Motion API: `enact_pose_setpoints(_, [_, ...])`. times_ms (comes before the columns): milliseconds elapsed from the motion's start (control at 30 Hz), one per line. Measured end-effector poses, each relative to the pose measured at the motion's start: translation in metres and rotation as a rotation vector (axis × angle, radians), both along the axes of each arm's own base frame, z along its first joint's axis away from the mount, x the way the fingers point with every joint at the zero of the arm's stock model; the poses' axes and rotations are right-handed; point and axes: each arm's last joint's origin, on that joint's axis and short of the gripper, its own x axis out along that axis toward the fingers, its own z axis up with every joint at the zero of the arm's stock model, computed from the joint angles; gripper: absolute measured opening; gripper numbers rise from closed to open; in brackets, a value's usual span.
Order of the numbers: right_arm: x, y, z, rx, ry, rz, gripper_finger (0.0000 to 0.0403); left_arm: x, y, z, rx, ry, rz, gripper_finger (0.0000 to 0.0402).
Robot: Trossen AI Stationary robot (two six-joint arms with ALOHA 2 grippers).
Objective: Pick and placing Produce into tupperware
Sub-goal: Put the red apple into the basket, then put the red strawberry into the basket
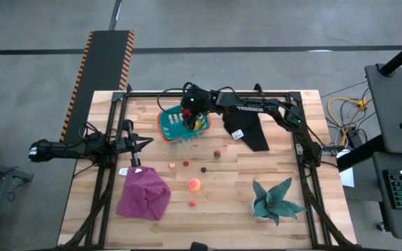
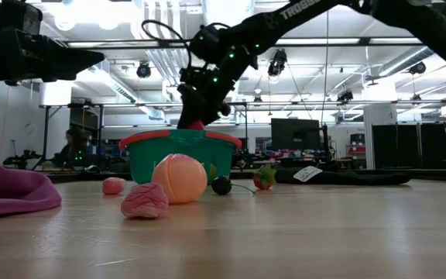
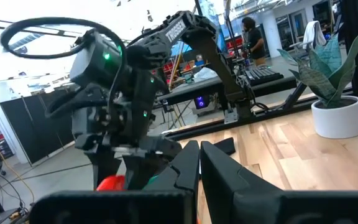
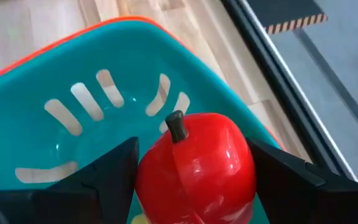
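Observation:
The teal tupperware [image 1: 180, 129] with an orange rim stands near the table's far edge; yellow produce [image 1: 199, 124] lies inside it. My right gripper [image 1: 187, 111] hovers over it, shut on a glossy red apple-like toy [image 4: 194, 168]. Several more produce pieces rest on the wood nearer the front: a pink piece [image 1: 171, 166], a small red one [image 1: 185, 164], a dark one [image 1: 204, 169], a brown one [image 1: 216, 153], an orange-pink ball [image 1: 195, 185] and another red bit [image 1: 192, 203]. My left gripper [image 1: 145, 143], shut, waits at the table's left side. My right gripper pinches the red apple toy by its round sides [image 4: 148, 180], one finger [image 4: 114, 168] on each flank, the dark stem [image 4: 177, 126] pointing away from the wrist. The fingers come from above, slanting down. The toy is lifted clear, just above the tupperware's rim [image 2: 178, 137].
A purple cloth [image 1: 144, 195] lies bunched at the near left. A black cloth [image 1: 246, 129] with a white tag sits right of the tupperware. A teal spiky plant in a white pot [image 1: 274, 202] stands at the near right. Bare wood shows around the loose produce.

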Motion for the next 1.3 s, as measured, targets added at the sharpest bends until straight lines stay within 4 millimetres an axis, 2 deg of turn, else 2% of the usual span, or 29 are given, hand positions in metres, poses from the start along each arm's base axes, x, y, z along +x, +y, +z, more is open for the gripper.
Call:
enact_pose_setpoints(333, [0.012, -0.006, -0.010, -0.042, 0.183, 0.016, 0.0265, 0.000, 0.000, 0.000, -0.002, 0.000, 0.000, 0.0002])
enact_pose_setpoints(500, [0.012, -0.008, -0.009, -0.054, 0.194, 0.008, 0.0266, 0.000, 0.000, 0.000, -0.003, 0.001, 0.000, 0.0002])
enact_pose_setpoints(967, [0.006, -0.009, -0.009, -0.035, 0.242, 0.005, 0.0316, 0.000, 0.000, 0.000, -0.003, 0.001, 0.000, 0.0002])
enact_pose_setpoints(1167, [0.004, -0.008, 0.001, -0.027, 0.251, 0.012, 0.0325, 0.000, 0.000, 0.000, -0.003, 0.001, 0.000, 0.0002])
enact_pose_setpoints(1300, [-0.002, -0.004, 0.025, 0.015, 0.245, 0.043, 0.0324, 0.000, 0.000, 0.000, -0.003, 0.001, 0.000, 0.0002])
